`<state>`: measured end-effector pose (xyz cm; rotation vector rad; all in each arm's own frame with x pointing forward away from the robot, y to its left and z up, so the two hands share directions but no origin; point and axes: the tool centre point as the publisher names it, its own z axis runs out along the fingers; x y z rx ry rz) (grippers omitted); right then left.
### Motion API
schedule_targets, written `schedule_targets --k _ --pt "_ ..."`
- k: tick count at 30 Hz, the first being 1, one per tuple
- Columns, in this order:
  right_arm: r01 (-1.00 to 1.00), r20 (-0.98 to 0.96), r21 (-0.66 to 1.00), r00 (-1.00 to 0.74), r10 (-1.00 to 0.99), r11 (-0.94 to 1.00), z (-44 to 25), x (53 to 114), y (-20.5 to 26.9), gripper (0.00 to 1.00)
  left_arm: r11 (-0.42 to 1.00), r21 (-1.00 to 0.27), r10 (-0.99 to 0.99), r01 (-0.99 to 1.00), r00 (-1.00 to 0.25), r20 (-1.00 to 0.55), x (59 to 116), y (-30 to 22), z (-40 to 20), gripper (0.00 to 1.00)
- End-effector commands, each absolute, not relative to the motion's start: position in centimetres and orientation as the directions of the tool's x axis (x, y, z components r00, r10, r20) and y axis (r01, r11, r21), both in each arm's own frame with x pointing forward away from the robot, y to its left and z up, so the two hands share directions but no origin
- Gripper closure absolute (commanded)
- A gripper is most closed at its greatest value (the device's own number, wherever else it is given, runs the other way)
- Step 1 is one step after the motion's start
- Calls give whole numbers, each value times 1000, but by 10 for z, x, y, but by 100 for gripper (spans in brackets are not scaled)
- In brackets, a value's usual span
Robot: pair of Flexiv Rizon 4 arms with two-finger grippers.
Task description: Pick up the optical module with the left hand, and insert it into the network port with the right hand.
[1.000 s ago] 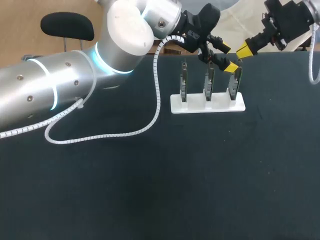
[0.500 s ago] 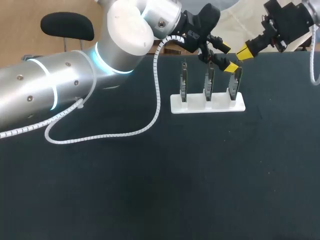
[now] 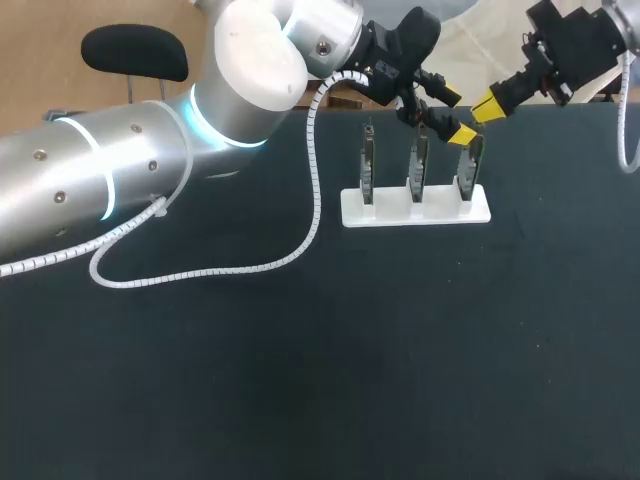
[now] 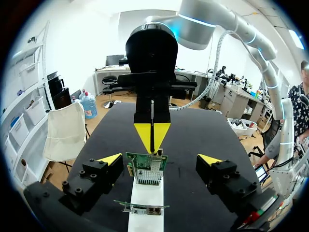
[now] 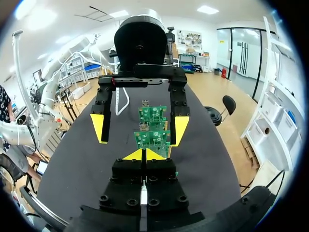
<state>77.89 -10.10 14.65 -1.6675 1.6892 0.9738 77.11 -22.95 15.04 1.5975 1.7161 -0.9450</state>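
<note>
Almost nothing has moved: the left arm [image 3: 100,190] still holds its jaws wide open and empty over the circuit cards [image 3: 420,165] in the white rack [image 3: 415,212], upper middle of the tabletop [image 3: 320,380]. The right arm [image 3: 575,45], jaws pinched shut on nothing I can see, barely shifted. No optical module shows, so pickup looks undone

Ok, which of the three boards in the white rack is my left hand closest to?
The end board on the right arm's side: it alone sits between the left hand's open fingers.
</note>
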Motion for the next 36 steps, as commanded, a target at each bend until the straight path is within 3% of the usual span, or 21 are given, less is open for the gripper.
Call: schedule_targets --k 1,36 --pt "-994 -815 104 -61 -577 -41 144 779 -102 100 19 -100 568 995 -93 -818 773 -230 151 0" --pt "-992 -819 122 -77 -569 -41 136 778 -102 100 19 -100 568 995 -93 -818 773 -230 151 0"
